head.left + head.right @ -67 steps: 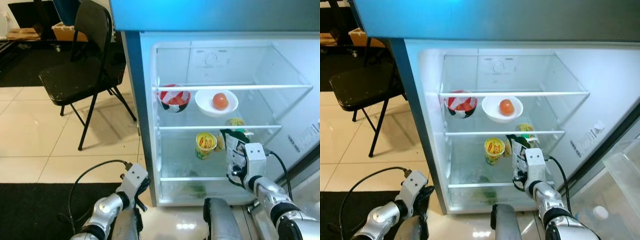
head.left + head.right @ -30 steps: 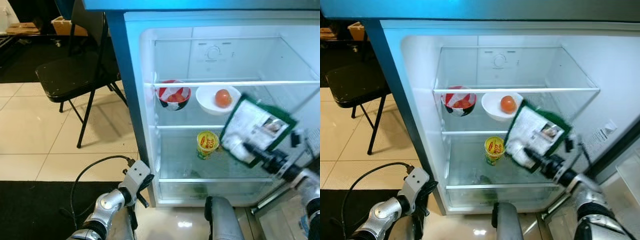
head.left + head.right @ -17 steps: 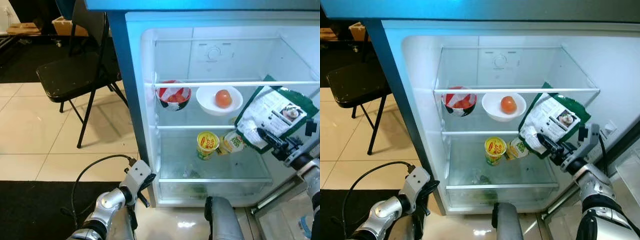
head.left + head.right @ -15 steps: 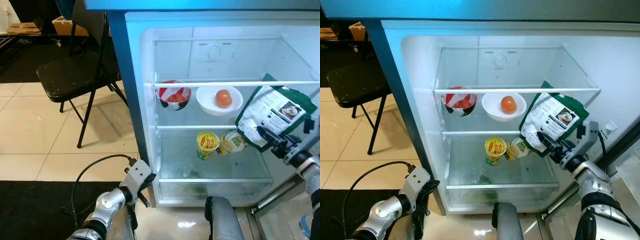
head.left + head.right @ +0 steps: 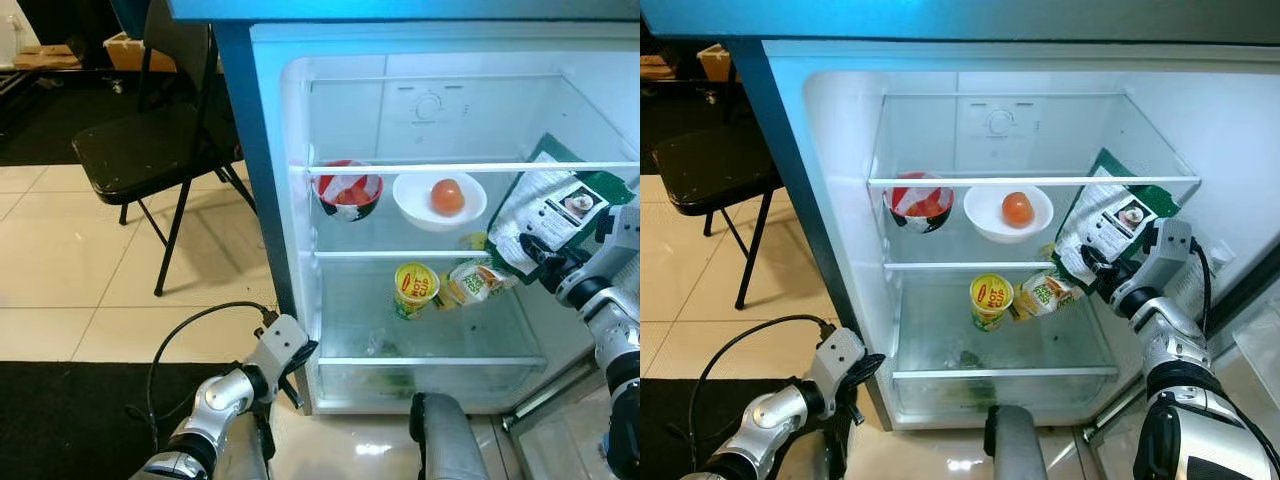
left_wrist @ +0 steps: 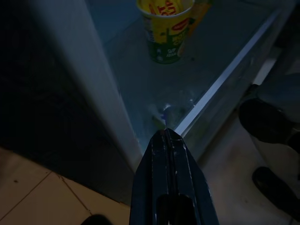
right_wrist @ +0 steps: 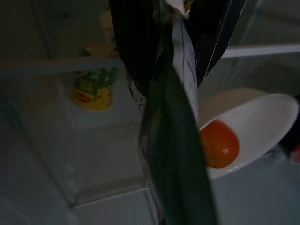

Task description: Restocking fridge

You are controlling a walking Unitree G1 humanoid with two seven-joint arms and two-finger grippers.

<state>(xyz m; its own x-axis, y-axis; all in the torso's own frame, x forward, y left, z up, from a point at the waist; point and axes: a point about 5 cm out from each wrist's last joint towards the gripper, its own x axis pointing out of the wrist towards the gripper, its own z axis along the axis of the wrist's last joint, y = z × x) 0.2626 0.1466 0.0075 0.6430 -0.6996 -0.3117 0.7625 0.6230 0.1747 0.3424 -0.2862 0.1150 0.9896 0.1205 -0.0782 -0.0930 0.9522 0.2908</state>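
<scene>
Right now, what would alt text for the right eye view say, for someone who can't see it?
The robot's right pincer holds a green and white food pouch at the right side of an open fridge. Inside, a white bowl with a tomato and a red-patterned bowl sit on the middle shelf, a yellow cup below.

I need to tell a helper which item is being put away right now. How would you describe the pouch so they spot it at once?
Look at the open fridge, on its right side at the level of the middle shelf. There the right hand grips a flat green and white pouch, tilted in the air. Unlike the white bowl and yellow cup, it rests on no shelf.
</scene>
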